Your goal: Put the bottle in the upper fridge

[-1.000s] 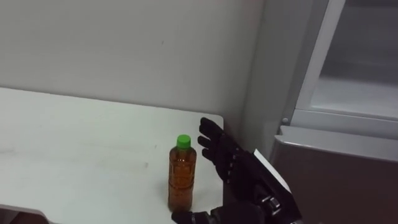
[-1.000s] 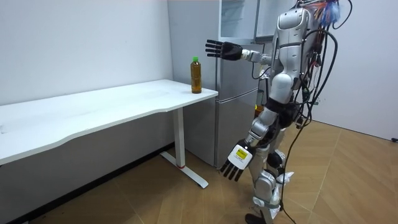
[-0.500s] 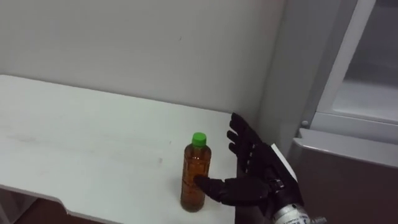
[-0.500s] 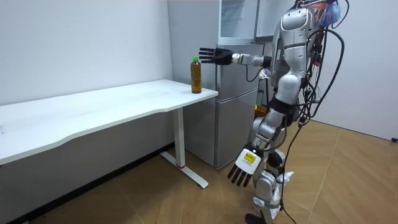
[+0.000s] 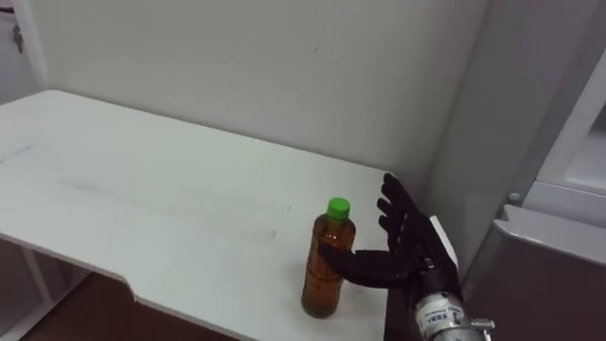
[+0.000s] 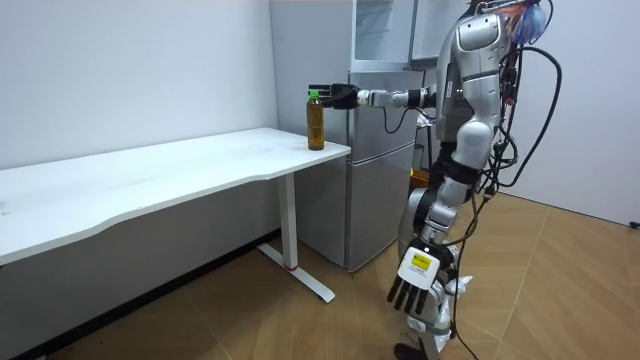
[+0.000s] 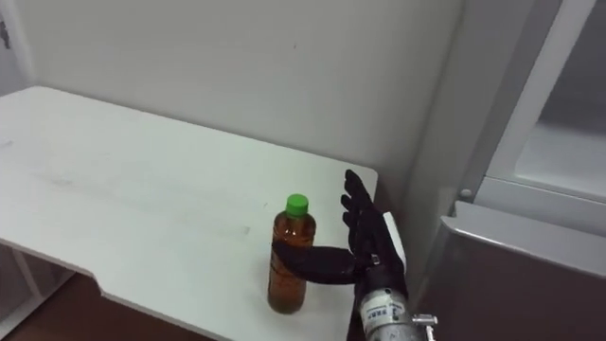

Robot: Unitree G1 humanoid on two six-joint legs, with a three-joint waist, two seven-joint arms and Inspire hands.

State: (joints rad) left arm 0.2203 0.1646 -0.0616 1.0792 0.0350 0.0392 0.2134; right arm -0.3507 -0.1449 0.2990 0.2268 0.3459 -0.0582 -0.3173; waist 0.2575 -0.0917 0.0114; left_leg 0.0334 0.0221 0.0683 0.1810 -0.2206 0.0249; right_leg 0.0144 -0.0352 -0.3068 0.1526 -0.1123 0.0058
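Eye view: on the white tabletop (image 5: 142, 189) the bottle (image 5: 325, 260) stands near the corner. The right robot hand (image 5: 405, 254) has closed in, thumb now across the bottle's front, fingers straight, no grip yet. Room view: fridge (image 6: 385, 140) alongside, left robot hand (image 6: 414, 275) hanging open.

From the head, looking down at close range onto the table's (image 5: 142, 189) right end and the fridge (image 7: 511, 275) (two eyes, slightly offset). From far across the room, facing the whole robot; shared: table corner, bottle (image 5: 322, 289), fridge.
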